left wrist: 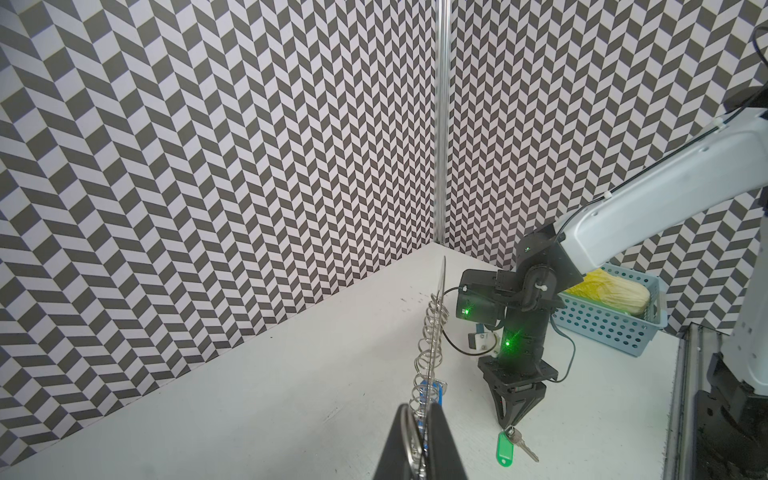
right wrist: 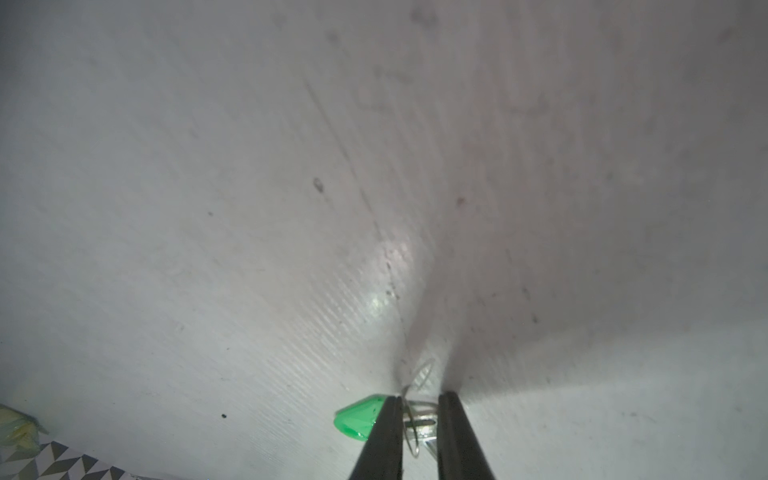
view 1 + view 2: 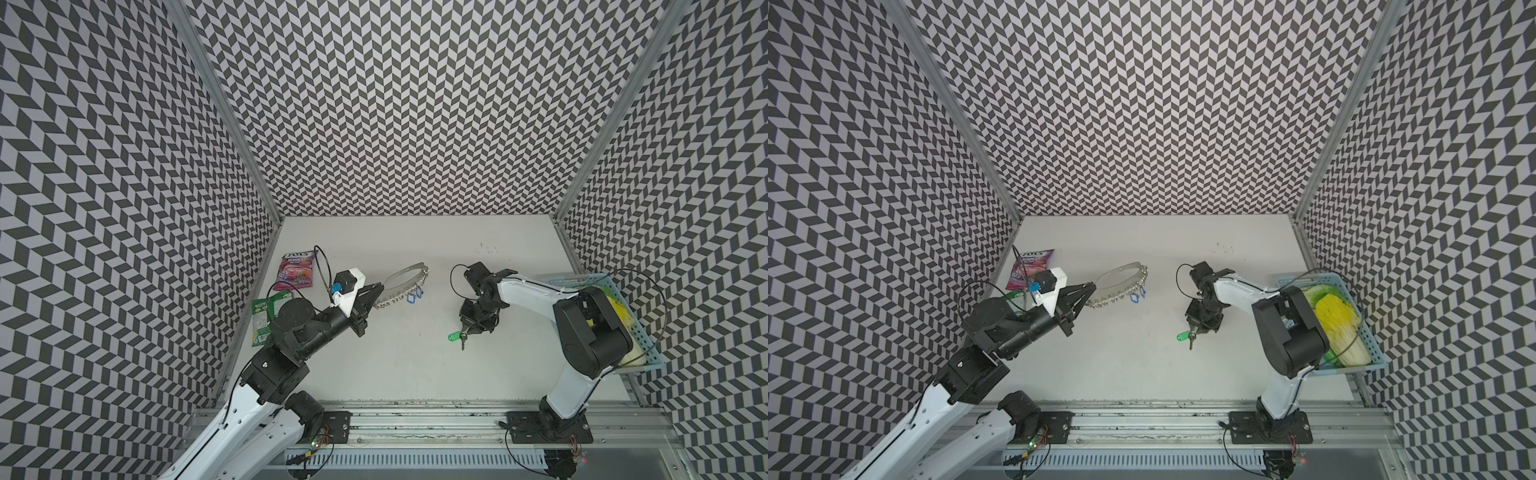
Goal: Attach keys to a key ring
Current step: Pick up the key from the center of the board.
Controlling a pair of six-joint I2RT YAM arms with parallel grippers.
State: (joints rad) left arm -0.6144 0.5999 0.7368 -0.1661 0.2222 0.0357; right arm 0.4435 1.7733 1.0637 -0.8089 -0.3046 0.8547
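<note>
The key ring [image 3: 405,282] [image 3: 1121,279], a flat gray crescent plate fringed with small wire rings, is held above the table at its near-left end. My left gripper [image 3: 379,286] [image 1: 419,409] is shut on that end, and the left wrist view shows the plate edge-on. The keys [image 3: 454,336] [image 1: 504,451], a silver key with a green tag, lie on the table at centre right. My right gripper [image 3: 467,329] [image 2: 420,397] points straight down on them. Its fingers are closing on the key's head and small ring, with the green tag [image 2: 357,417] sticking out to one side.
Two blue-tagged keys [image 3: 414,296] hang from the plate's fringe. A purple snack packet [image 3: 296,270] and a green packet [image 3: 266,311] lie at the left wall. A blue basket [image 3: 1370,332] holding a cabbage sits at the right edge, under the right arm.
</note>
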